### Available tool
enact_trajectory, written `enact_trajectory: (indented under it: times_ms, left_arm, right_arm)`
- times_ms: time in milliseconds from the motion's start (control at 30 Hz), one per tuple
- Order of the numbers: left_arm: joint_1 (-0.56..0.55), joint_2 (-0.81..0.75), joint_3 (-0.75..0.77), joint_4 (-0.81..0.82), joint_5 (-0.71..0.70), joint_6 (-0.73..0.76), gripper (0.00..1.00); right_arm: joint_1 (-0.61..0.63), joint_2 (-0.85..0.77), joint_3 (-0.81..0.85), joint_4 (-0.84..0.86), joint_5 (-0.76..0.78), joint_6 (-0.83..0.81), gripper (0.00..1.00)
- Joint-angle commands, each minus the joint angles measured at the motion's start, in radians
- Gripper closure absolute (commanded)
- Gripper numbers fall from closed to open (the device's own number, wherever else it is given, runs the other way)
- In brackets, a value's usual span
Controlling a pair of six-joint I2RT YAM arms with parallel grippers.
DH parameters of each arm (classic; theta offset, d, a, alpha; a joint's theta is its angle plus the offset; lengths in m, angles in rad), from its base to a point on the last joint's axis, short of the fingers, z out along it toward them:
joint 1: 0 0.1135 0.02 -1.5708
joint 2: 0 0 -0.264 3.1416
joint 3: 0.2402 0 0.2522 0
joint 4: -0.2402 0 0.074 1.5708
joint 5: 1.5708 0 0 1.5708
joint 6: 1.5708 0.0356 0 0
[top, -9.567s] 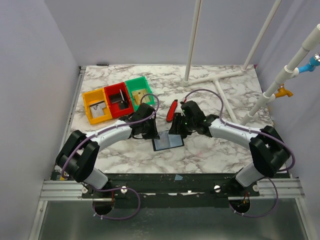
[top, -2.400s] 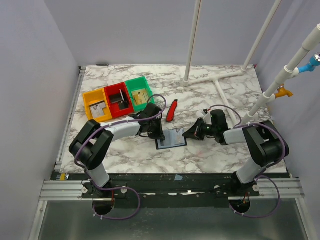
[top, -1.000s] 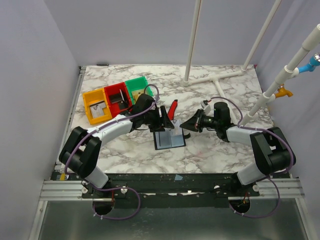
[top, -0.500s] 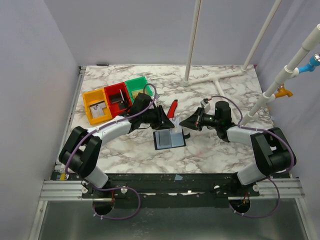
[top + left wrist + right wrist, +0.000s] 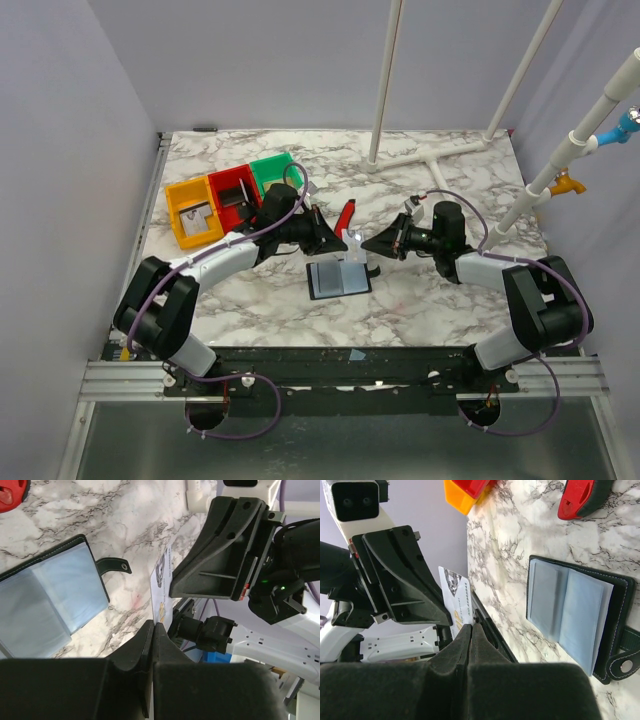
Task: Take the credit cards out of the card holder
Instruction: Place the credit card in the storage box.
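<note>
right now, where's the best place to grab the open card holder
Probably its snap strap, which sticks out past the card holder's right edge. The rest lies open and flat on the marble table, with no lip. Come from above, on the robot's right.

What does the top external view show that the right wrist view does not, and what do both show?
Only the top external view shows the green plastic bin, the white plastic pipes at the far side and both whole arms. Only the right wrist view shows the print and gold patch on the thin white credit card. Both show the open black bifold card holder with bluish-grey pockets, the red-and-black elongated tool, and the left gripper and right gripper, both shut on that card.
</note>
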State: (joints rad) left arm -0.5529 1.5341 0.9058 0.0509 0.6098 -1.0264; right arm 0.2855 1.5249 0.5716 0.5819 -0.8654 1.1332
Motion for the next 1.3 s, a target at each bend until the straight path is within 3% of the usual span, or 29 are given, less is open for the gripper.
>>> enact_trajectory:
  times_ms: [0, 233, 467, 733, 967, 1067, 1267]
  left_arm:
    - [-0.011, -0.021, -0.004, 0.059, 0.045, -0.021, 1.00]
    - [-0.011, -0.029, 0.013, 0.014, 0.033, -0.006, 1.00]
    - [-0.011, -0.045, 0.003, 0.012, 0.022, 0.000, 1.00]
    - [-0.011, -0.058, 0.004, -0.014, -0.008, 0.010, 1.00]
    - [0.004, -0.111, 0.028, -0.125, -0.073, 0.061, 1.00]
    - [0.025, -0.144, 0.031, -0.172, -0.103, 0.082, 1.00]
    - [0.090, -0.212, 0.074, -0.326, -0.206, 0.159, 1.00]
  right_arm:
    - [0.011, -0.015, 0.009, 0.002, -0.021, -0.017, 0.99]
    - [0.010, -0.020, 0.017, -0.037, -0.002, -0.046, 0.98]
    - [0.010, -0.040, 0.036, -0.086, 0.019, -0.071, 0.59]
    - [0.010, -0.070, 0.050, -0.138, 0.049, -0.092, 0.34]
    - [0.011, -0.120, 0.069, -0.281, 0.151, -0.170, 0.06]
    - [0.011, -0.130, 0.089, -0.362, 0.188, -0.211, 0.00]
    - [0.011, -0.159, 0.118, -0.489, 0.266, -0.289, 0.00]
